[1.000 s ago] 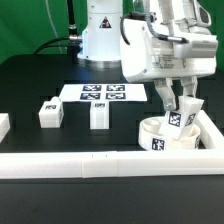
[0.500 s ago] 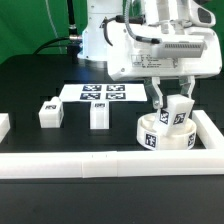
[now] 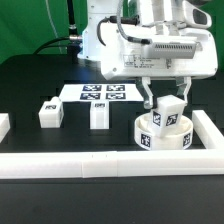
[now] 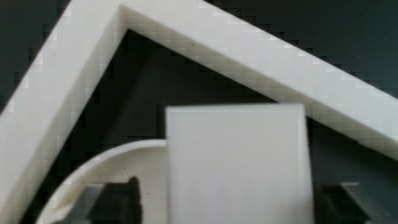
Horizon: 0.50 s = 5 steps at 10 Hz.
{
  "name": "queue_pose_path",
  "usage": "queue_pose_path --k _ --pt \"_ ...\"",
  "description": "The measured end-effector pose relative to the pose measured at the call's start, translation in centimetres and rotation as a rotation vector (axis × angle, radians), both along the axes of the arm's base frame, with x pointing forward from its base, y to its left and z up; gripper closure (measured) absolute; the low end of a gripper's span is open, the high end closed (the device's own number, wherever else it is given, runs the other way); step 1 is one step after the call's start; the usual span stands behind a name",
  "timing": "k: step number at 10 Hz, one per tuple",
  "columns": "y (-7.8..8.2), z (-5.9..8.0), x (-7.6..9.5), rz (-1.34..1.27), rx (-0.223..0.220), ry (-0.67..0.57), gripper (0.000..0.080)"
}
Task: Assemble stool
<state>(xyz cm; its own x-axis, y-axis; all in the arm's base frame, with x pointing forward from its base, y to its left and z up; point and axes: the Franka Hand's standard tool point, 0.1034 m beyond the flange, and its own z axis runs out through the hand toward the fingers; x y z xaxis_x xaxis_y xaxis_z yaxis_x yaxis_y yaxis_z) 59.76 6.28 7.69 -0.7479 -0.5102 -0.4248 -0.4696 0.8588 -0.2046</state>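
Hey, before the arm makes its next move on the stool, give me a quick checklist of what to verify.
1. Fingers open, clear of the leg on both sides: no, one still against it.
2. That leg standing upright on the seat: no, leaning.
3. Leg fully seated in its socket: cannot tell.
4. Two loose legs lying free, unobstructed: ok.
5. Seat touching the border rail: cannot tell.

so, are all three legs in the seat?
No: one leg leans on the seat; the other two legs sit apart toward the exterior view's left.
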Motion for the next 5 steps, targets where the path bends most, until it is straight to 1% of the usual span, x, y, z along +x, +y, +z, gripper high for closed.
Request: queue_pose_path --k 1,2,3,4,5 --pt "-0.3 0.62 -0.08 0.05 -0.028 -0.008 0.0174" --pt "-0.39 1.11 -0.05 0.114 -0.063 -0.018 0.0174" --pt "-0.4 0.81 -0.11 0.167 -0.091 -0.016 0.0157" --pt "-0.45 0.71 -0.12 0.252 -0.138 -0.018 0.0151" --pt "-0.49 0.71 -0.12 0.282 -0.154 -0.02 0.0151"
